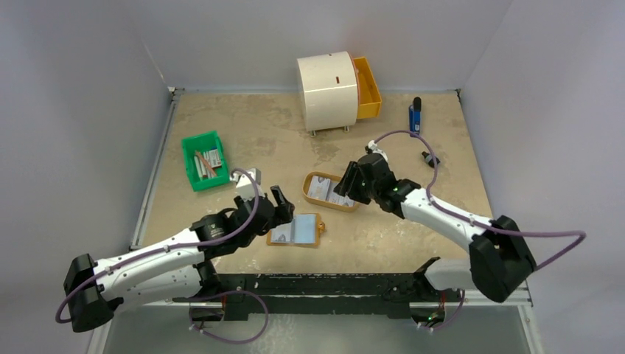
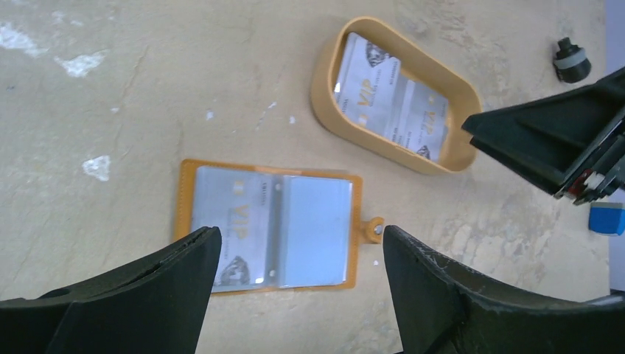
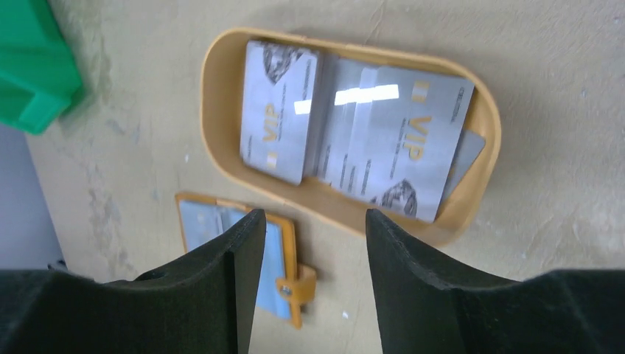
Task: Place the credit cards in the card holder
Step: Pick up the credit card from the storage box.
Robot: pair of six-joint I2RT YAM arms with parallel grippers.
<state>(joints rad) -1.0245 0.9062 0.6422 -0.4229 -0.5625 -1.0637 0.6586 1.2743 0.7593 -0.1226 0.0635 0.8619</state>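
Left gripper [image 2: 298,234] hangs low over the card holder [image 2: 269,225], jaws spread wide and nothing between them. The holder lies open and flat on the table [image 2: 110,88], its snap tab sticking out to the right, and one VIP card [image 2: 225,214] sits in a clear sleeve. Right gripper [image 3: 313,217] hovers above the near rim of the oval tan tray [image 3: 214,110], jaws parted, empty as well. Several credit cards [image 3: 402,147] lie overlapping inside that tray, just beside the holder.
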